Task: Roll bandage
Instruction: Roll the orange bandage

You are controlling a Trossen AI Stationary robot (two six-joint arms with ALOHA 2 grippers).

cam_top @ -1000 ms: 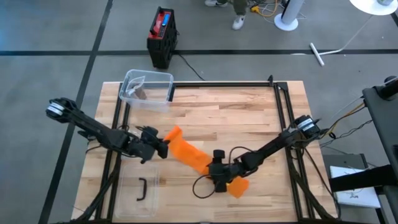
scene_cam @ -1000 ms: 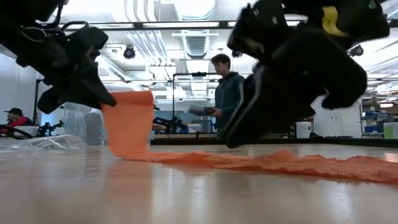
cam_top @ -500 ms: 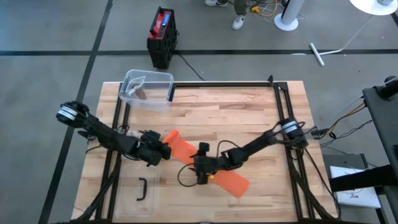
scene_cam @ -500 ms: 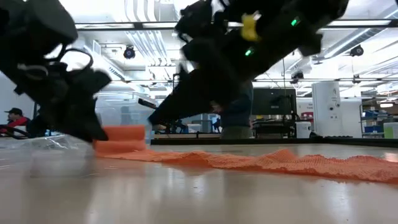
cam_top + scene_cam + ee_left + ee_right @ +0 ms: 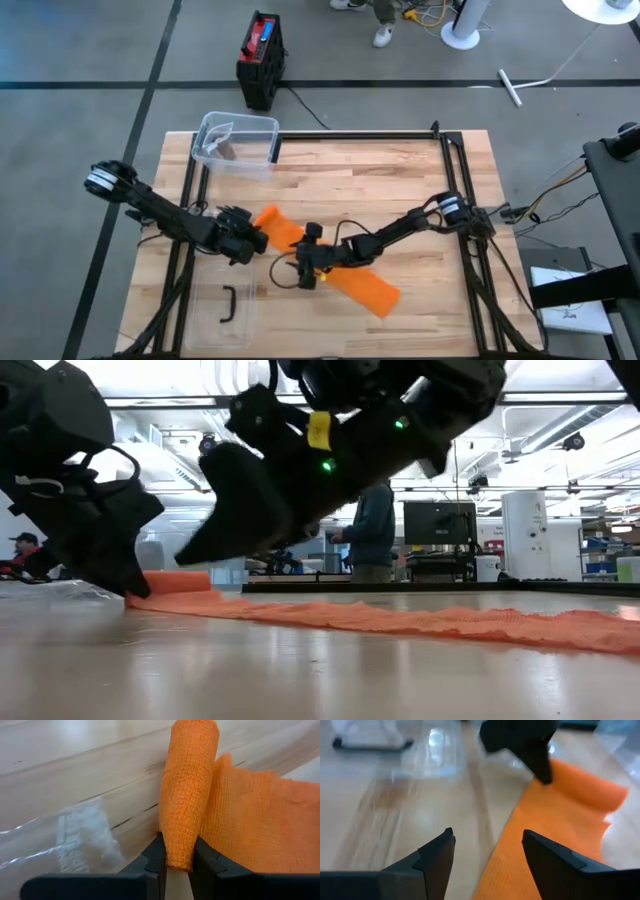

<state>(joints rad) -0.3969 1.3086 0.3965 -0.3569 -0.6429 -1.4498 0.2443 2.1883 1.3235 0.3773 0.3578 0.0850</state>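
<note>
The orange bandage (image 5: 372, 293) lies as a long strip slanting across the table's middle. Its left end is wound into a short roll (image 5: 268, 217), which also shows in the left wrist view as the roll (image 5: 187, 785). My left gripper (image 5: 254, 238) is shut on that roll. My right gripper (image 5: 304, 268) stands open just right of it, over the strip. In the right wrist view its fingers (image 5: 436, 856) straddle the strip's edge (image 5: 555, 825) and touch nothing that I can see. My left gripper pinches the roll's near end (image 5: 176, 847) between its two fingers (image 5: 156, 854). The fingers come slanting down from the table's left and lie along the roll. The roll sits low at the table (image 5: 176, 582), and the loose strip trails from it flat toward the right.
A clear plastic tub (image 5: 237, 142) stands at the far left corner. A clear lid with a black handle (image 5: 228, 305) lies near the front left. A black and red case (image 5: 260, 55) is on the floor beyond the table. A person (image 5: 375, 530) stands in the room behind.
My left gripper has sunk and tipped further down, bringing the bandage's wound end from standing lifted above the table to lying low on it. My right gripper has travelled toward the table's left along the strip, close to the left gripper. The strip's right part has stayed flat.
</note>
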